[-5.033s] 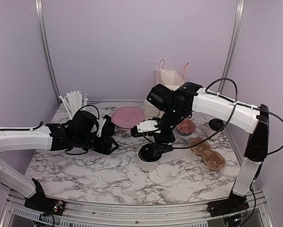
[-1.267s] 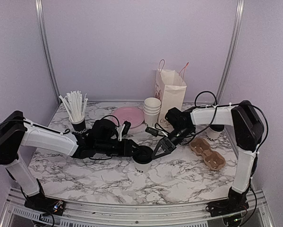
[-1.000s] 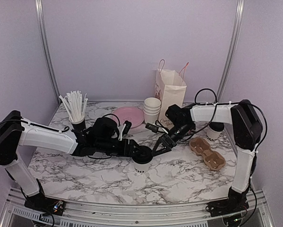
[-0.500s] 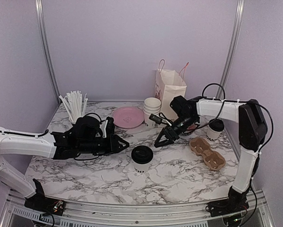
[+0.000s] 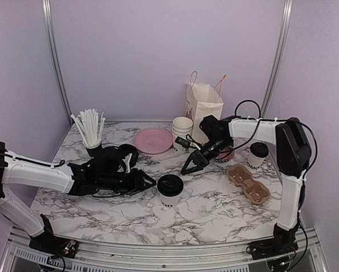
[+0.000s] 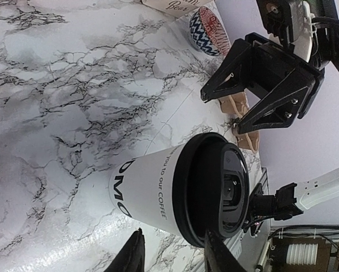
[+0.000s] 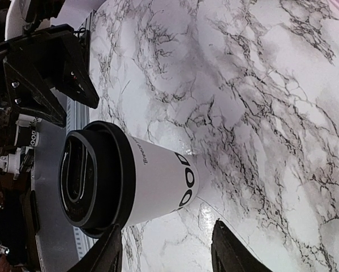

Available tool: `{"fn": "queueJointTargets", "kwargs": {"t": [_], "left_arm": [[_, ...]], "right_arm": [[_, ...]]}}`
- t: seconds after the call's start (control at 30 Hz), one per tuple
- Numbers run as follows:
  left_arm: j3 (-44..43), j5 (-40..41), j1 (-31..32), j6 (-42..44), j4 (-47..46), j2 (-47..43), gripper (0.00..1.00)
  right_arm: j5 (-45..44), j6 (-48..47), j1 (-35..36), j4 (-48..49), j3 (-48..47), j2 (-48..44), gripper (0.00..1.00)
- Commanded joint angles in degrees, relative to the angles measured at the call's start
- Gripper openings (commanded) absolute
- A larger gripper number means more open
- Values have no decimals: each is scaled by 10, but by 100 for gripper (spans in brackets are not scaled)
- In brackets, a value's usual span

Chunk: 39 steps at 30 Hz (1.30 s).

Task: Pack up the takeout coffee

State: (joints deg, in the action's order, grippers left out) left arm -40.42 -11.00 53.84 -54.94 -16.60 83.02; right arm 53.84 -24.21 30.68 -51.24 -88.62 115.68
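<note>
Now, near the front of the counter (image 5: 101, 207), a lidded takeout coffee (image 5: 170, 190) stands upright, untouched. The left end effector (image 5: 149, 182) sits just to its left, fingers spread, empty. Behind it the right end effector (image 5: 187, 168) hovers, also spread, empty. Farther right, a second takeout coffee (image 5: 258, 154) stands near the cardboard carrier (image 5: 249, 184).

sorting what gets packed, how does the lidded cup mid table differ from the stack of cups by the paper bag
The lidded cup has a black dome lid; the stack of cups is open-topped. The lidded cup is one cup; the stack of cups is several nested. The lidded cup stands in the middle of the marble table; the stack of cups stands farther back, beside the paper bag. Both are white and upright.
</note>
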Motion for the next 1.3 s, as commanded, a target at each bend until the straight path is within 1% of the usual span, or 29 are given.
{"fn": "queueJointTargets", "kwargs": {"t": [0.0,0.4,0.5,0.63,0.77,1.27], "left_arm": [[-20,-18,2,3,-25,24,37],[-30,-31,2,6,-38,56,36],[-24,-28,2,-4,-38,44,36],[4,-13,2,-22,-32,6,36],[13,-18,2,-28,-30,-15,36],[-25,-33,3,-4,-35,33,37]], "right_arm": [[-2,-1,9,-6,-14,3,52],[0,-10,17,-12,-7,15,52],[2,-12,18,-13,-5,15,53],[-2,-13,18,-13,-3,13,53],[-3,-13,17,-13,-4,15,53],[-15,-11,20,-11,-1,8,52]]}}
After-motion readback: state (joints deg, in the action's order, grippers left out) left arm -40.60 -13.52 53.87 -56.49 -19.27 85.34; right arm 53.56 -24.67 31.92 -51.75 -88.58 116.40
